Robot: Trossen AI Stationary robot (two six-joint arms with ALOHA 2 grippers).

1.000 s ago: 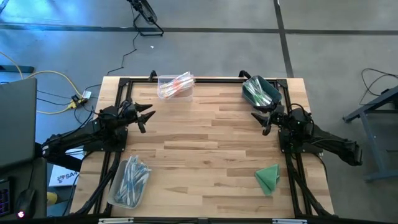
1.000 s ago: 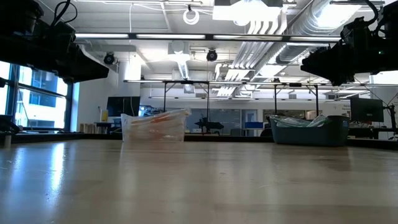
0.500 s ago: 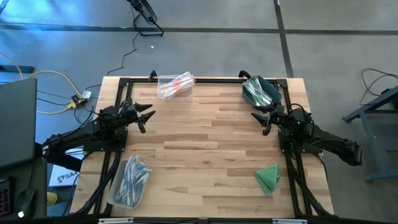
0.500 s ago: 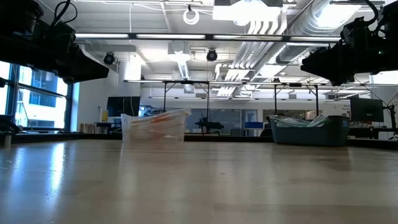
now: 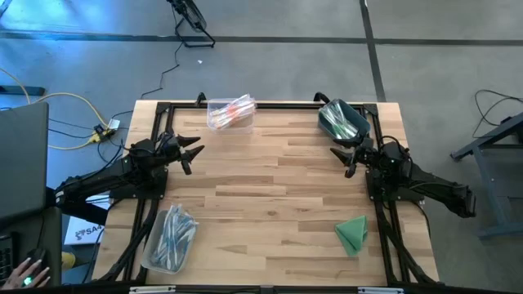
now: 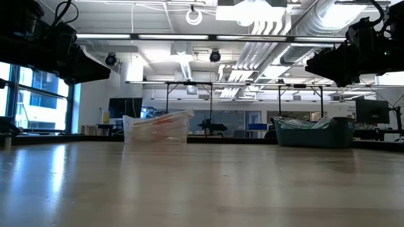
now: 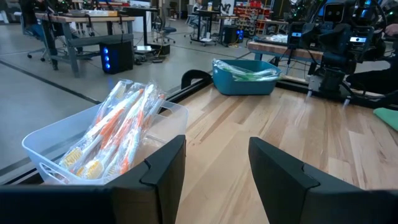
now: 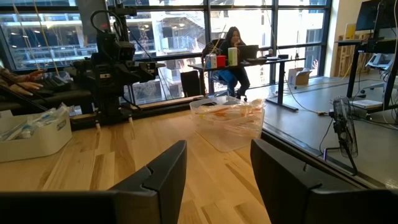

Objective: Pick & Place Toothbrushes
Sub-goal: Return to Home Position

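two robot arms flank a wood worktop [image 5: 270, 184], one at each side edge, claws pointing inward and well apart across bare boards. left claw [image 5: 194, 153] hangs over the worktop's left side, released, its fingers [image 7: 163, 171] spread w/ nothing btwn them. right claw [image 5: 341, 161] hangs over the right side, also released and empty, near the teal bin [image 5: 356, 119].

the toothbrushes sit sorted by colour in three bins. orange toothbrushes [image 7: 118, 130], in clear wrappers, are piled in the clear bin [image 5: 219, 114] at the far edge, left of centre, w/ some ends poking above the rim. green toothbrushes [image 5: 337, 120] lie in the teal bin at the far right corner. blue toothbrushes [image 5: 173, 231] fill the gray bin [image 5: 152, 255] at the near left corner, on the left arm's side.

a folded green cloth [image 5: 353, 233] lies flat near the near right corner, apart from every bin. in the low view the clear and teal bins stand upright along the far edge, both arms dark shapes high at the pic's sides.

off the worktop, a laptop [image 5: 20, 155] and a yellow cable [image 5: 69, 102] sit to the left, and a person's hand [image 5: 27, 272] shows at the floor-side corner below them. in the right wrist view, another person [image 8: 233, 45] sits at a desk by the windows.
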